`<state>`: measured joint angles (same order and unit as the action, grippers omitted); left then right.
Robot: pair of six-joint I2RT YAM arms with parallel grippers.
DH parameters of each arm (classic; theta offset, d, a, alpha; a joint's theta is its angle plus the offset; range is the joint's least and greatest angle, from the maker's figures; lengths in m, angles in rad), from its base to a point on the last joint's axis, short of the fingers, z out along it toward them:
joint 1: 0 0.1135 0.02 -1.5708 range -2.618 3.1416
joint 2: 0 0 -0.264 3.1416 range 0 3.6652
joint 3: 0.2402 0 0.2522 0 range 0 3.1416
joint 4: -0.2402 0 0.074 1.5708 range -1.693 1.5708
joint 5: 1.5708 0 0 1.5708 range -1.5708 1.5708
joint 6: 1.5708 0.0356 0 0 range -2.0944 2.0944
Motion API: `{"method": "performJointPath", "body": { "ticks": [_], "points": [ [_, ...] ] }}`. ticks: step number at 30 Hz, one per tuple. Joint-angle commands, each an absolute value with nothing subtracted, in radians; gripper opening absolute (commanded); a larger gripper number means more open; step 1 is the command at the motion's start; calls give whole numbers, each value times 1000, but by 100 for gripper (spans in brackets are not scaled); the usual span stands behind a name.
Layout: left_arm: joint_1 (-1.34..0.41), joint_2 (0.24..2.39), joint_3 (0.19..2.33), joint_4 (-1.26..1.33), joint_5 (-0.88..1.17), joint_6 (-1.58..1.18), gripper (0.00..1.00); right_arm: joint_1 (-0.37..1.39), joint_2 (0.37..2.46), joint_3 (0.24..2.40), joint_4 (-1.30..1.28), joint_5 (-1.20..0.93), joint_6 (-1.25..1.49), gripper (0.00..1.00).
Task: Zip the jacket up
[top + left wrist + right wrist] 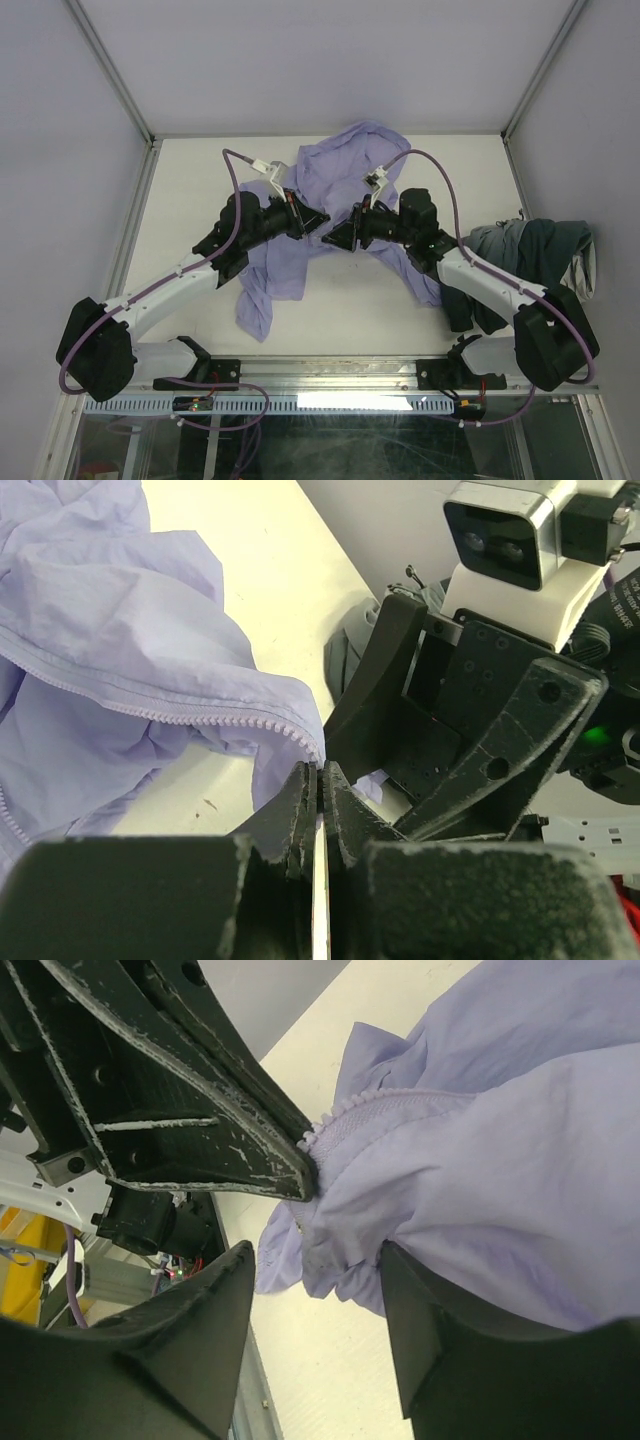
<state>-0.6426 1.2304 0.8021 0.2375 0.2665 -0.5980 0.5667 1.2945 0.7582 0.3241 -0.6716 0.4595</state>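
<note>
Lavender jacket crumpled at centre of tabletop; left fingers pressed together, pinching end of zipper edge; right fingers spread, straddling jacket fold just beside; dark grey-green garment at right tabletop edge.

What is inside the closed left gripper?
The zipper edge of the jacket runs into the shut left gripper. The pinched end itself is hidden inside it.

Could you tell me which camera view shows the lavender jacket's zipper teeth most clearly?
The left wrist view: a long row of pale zipper teeth runs along the lavender fabric jacket's edge to the left gripper. The right wrist view shows only a short stretch; the top view shows the jacket but no teeth.
</note>
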Motion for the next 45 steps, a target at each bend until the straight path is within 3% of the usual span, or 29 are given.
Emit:
{"method": "performJointPath", "body": {
  "ticks": [1,10,13,16,24,29,37,45],
  "points": [
    [-655,1215,809,316,272,-593,0,569,1315,777,423,-708,436,53],
    [-659,1210,809,323,279,-604,0,570,1346,778,467,-728,446,36],
    [-661,1210,808,322,279,-604,0,570,1351,779,473,-738,453,23],
    [-661,1201,810,307,264,-592,0,569,1348,779,473,-741,451,0],
    [-660,1088,781,155,187,-476,45,559,1328,795,474,-758,460,0],
    [-661,1024,724,116,228,-401,63,552,1319,804,468,-760,465,0],
    [-661,1047,652,168,276,-352,68,552,1322,832,463,-764,466,0],
    [-661,1102,633,243,303,-312,61,552,1324,837,462,-757,471,0]
  ]
}}
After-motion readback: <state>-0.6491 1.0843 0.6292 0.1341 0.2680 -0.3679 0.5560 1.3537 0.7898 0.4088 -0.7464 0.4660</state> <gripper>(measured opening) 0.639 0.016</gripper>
